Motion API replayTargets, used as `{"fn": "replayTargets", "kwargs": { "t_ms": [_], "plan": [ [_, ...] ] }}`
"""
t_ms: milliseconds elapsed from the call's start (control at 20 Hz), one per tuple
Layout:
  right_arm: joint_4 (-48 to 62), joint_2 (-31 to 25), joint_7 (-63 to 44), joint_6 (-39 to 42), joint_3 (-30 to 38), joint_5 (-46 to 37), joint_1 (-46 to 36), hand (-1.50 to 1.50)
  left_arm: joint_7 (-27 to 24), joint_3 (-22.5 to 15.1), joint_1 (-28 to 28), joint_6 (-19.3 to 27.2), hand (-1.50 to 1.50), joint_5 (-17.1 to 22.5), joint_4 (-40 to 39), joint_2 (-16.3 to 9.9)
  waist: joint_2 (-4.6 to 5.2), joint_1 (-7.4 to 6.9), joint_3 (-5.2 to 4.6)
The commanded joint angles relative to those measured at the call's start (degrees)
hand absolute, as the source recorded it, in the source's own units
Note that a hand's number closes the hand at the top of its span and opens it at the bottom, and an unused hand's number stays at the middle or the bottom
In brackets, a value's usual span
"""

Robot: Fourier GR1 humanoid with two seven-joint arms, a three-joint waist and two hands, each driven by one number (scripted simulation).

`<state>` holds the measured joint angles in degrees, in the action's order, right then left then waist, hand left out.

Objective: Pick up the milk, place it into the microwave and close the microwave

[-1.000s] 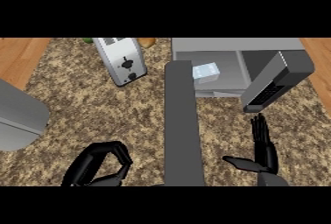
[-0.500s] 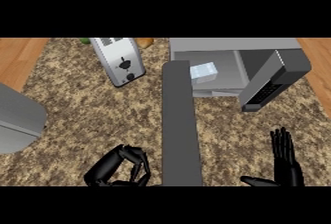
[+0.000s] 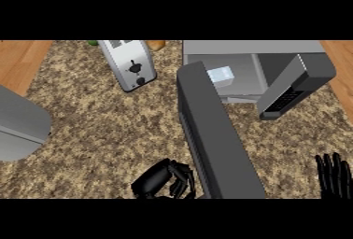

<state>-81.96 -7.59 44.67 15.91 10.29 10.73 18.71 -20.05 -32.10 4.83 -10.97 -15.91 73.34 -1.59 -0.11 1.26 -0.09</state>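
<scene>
The milk (image 3: pixel 222 74), a small pale carton, stands inside the open microwave (image 3: pixel 251 47) at the top right. The microwave's door (image 3: pixel 217 135) sticks out toward me as a long grey slab, its near end at the lower edge. My left hand (image 3: pixel 160 181) is at the bottom centre with fingers curled, right against the left face of the door and holding nothing. Low in the right corner, my right hand (image 3: pixel 334 175) shows only straight fingers pointing up, away from the door and the milk.
A silver toaster (image 3: pixel 131 65) lies at the top centre-left, with a green and an orange item behind it. A grey rounded appliance (image 3: pixel 21 123) sits at the left edge. The microwave's dark keypad panel (image 3: pixel 293 91) juts out on the right.
My left hand has moved right, up to the door. The right hand has dropped back to the lower right corner. The door's near end now leans further right.
</scene>
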Motion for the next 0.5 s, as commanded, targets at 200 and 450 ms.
{"fn": "replayTargets", "kwargs": {
  "t_ms": [200,450],
  "plan": [
    [-14.6,0.1,-5.2,4.1,-3.2,2.9,7.2,-1.50,2.1,-17.7,13.5,16.6,1.50,13.9,-12.1,1.6,0.41,1.89,-0.08],
    [-18.0,-1.4,-9.0,4.1,-3.6,3.8,4.9,-1.50,2.9,-23.2,21.3,24.9,1.50,19.3,-15.1,1.6,0.98,4.48,-0.19]
  ]
}}
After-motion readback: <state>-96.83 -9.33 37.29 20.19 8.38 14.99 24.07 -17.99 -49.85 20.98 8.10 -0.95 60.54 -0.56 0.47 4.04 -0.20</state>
